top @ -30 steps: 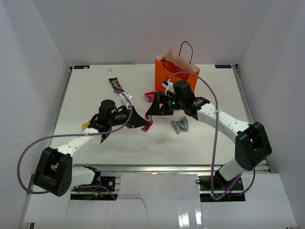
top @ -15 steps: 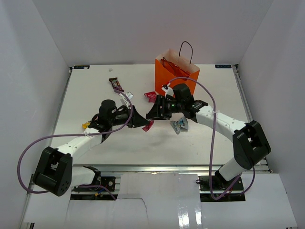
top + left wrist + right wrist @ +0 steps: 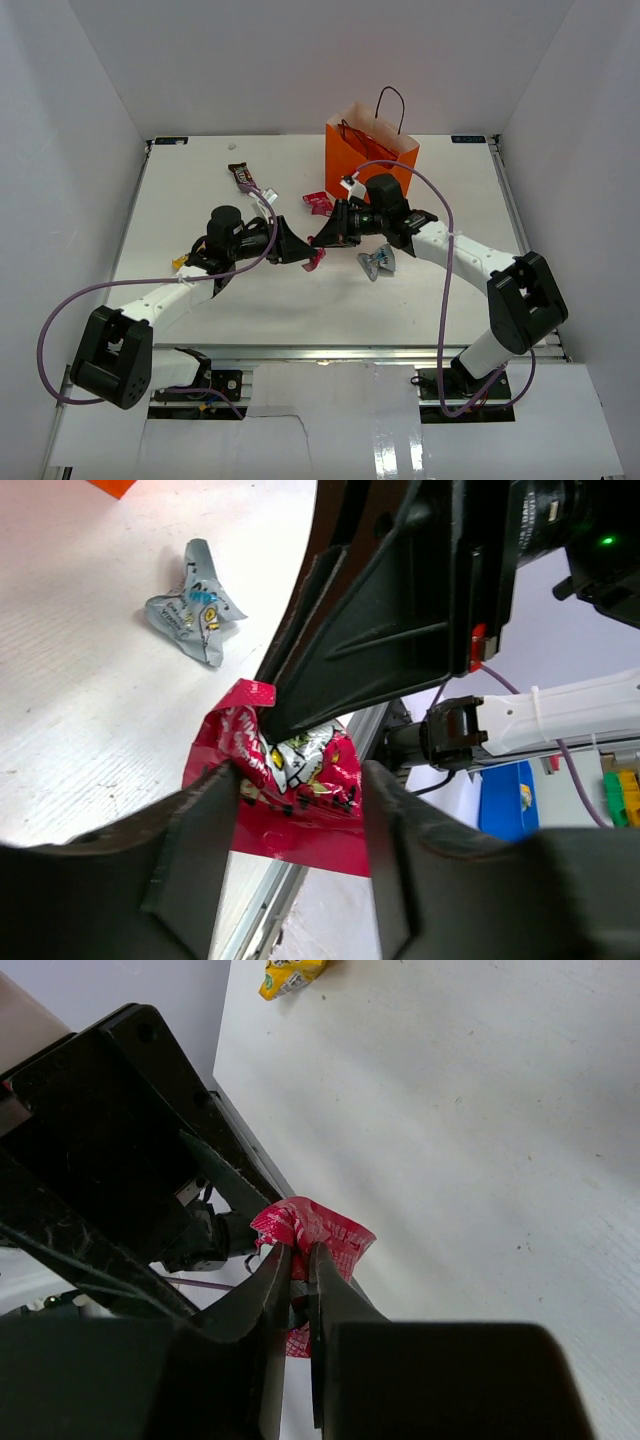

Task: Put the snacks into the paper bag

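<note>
A red snack packet (image 3: 316, 258) hangs above the table's middle, between the two arms. My right gripper (image 3: 321, 243) is shut on its top edge, the fingertips (image 3: 281, 1260) pinching the crumpled foil (image 3: 312, 1228). My left gripper (image 3: 300, 250) stands open, one finger on each side of the packet (image 3: 300, 785). The orange paper bag (image 3: 368, 160) stands upright at the back, behind the right arm. On the table lie a silver-blue wrapper (image 3: 378, 263), a dark brown candy bar (image 3: 244, 177), a pink-red wrapper (image 3: 318, 202) and a yellow packet (image 3: 180, 263).
The silver-blue wrapper (image 3: 193, 602) lies just right of the meeting grippers. The yellow packet (image 3: 290, 975) sits beside the left arm's forearm. White walls close in the table on three sides. The bag's black cord handle (image 3: 390, 105) sticks up above its rim.
My right gripper has closed onto the red packet. My left gripper's jaws have spread apart off it. Both arms have stayed close together over the table's middle.
</note>
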`<control>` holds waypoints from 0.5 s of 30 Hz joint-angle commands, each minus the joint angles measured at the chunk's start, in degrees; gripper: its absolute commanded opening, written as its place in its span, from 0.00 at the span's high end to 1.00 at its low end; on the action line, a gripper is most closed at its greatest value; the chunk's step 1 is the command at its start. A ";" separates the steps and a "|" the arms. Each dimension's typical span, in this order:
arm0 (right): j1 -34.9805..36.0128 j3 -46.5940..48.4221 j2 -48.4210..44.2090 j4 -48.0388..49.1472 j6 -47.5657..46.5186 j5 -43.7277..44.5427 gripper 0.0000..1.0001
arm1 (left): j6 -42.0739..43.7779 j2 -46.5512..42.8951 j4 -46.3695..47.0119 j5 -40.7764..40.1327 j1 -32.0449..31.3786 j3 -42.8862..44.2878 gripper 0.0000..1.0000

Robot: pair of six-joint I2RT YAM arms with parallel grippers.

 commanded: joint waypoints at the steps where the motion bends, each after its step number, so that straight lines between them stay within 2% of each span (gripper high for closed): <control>1: -0.17 0.51 -1.22 3.18 -2.38 -3.75 0.92 | -0.05 -2.00 2.84 1.26 -0.55 1.94 0.36; 4: -1.66 2.35 -2.46 2.74 -7.82 -5.85 0.92 | 0.83 -2.79 2.93 3.19 -0.55 2.20 0.33; 7: -3.06 5.95 -3.86 0.12 -18.79 -9.97 0.92 | 1.53 -5.24 2.93 3.28 -0.38 2.38 0.29; 10: -3.69 11.58 -6.23 -8.41 -35.13 -10.52 0.92 | 2.15 -7.97 2.32 1.09 0.24 2.47 0.27; 11: -3.86 12.81 -6.93 -10.17 -38.74 -9.91 0.92 | 2.32 -9.98 0.32 -0.22 0.41 2.64 0.22; 12: -4.21 15.08 -8.59 -13.40 -46.35 -9.55 0.92 | 3.02 -10.87 -0.75 -3.02 0.85 3.08 0.21; 15: -5.79 18.87 -12.20 -15.37 -56.14 -9.29 0.92 | 4.26 -14.04 -5.67 -8.82 1.20 3.61 0.16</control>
